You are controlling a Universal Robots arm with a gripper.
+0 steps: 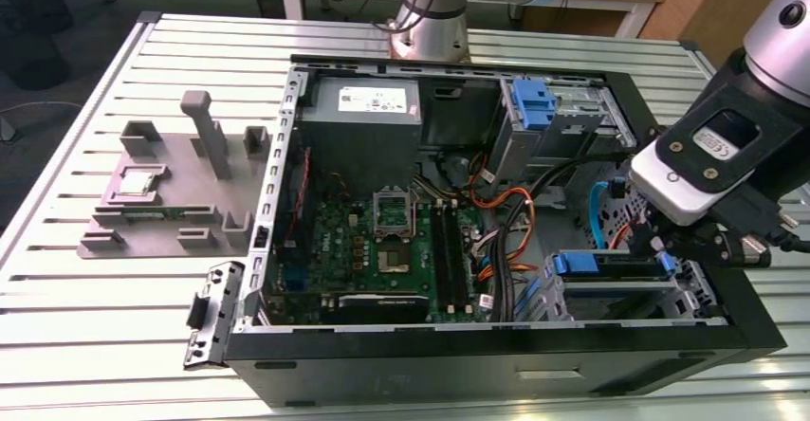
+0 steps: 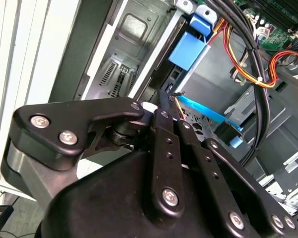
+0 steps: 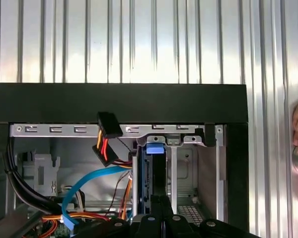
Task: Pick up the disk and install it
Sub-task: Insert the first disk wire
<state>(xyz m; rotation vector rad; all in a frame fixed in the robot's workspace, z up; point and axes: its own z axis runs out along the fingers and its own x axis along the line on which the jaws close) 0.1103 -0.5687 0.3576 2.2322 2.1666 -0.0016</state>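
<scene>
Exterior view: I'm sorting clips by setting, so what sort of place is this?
Probably a robotics lab bench for computer assembly: an opened desktop computer case lies on a slotted metal table, a robot arm is mounted on that table, and a grey parts fixture sits beside the case.

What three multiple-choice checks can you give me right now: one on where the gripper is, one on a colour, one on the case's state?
1. The gripper hangs:
A) far on the exterior view's left
B) over the drive cage on the exterior view's right
C) dead centre

2. The disk has a plastic frame that is:
A) blue
B) red
C) yellow

3. The computer case is:
A) shut
B) upside down
C) open, with the motherboard showing

Answers:
1 B, the gripper sits above the drive cage in the exterior view.
2 A, the frame shows blue in the first wrist view.
3 C, the motherboard lies bare.
</scene>
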